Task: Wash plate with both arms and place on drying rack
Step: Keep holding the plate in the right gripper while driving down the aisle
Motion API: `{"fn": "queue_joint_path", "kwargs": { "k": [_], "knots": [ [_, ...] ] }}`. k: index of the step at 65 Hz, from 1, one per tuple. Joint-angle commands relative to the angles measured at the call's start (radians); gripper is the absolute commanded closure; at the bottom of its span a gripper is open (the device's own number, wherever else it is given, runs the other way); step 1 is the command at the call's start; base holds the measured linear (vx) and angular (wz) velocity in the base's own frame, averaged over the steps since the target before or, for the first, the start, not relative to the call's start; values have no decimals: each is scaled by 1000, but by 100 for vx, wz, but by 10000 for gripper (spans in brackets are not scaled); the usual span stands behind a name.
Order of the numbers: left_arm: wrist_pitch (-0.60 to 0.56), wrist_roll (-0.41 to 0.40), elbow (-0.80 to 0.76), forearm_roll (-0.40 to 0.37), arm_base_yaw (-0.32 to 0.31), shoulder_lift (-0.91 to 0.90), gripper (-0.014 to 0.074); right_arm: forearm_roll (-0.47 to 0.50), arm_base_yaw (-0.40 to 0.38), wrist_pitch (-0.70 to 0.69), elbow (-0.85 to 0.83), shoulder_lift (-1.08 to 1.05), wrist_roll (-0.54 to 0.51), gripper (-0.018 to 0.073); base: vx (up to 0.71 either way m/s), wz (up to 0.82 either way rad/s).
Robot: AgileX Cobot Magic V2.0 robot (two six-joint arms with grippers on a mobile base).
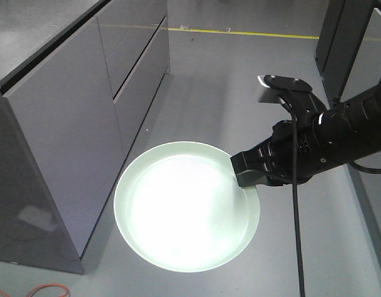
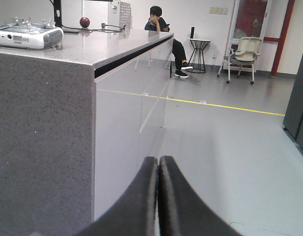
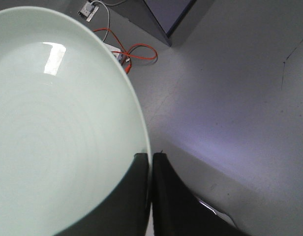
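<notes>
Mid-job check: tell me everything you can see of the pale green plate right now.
The round, shallow, pale mint-green plate looks like plain glossy plastic, with a low raised rim and faint concentric rings inside. Strong glare fills its well; nothing lies in it. It hangs face up in the air above the grey floor, beside the grey cabinet. Only the black right gripper touches it, jaws pinched shut on its rim.
</notes>
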Motion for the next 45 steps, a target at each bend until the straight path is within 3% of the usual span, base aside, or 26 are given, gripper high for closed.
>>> {"fn": "queue_joint_path", "kwargs": {
  "k": [1, 45],
  "knots": [
    [-77, -4, -30, -2, -2, -13, 603, 35, -3, -30, -26, -33, -7, 568, 13, 2],
    [-77, -4, -30, -2, -2, -13, 603, 35, -3, -30, -26, -33, -7, 568, 16, -2]
  ]
}}
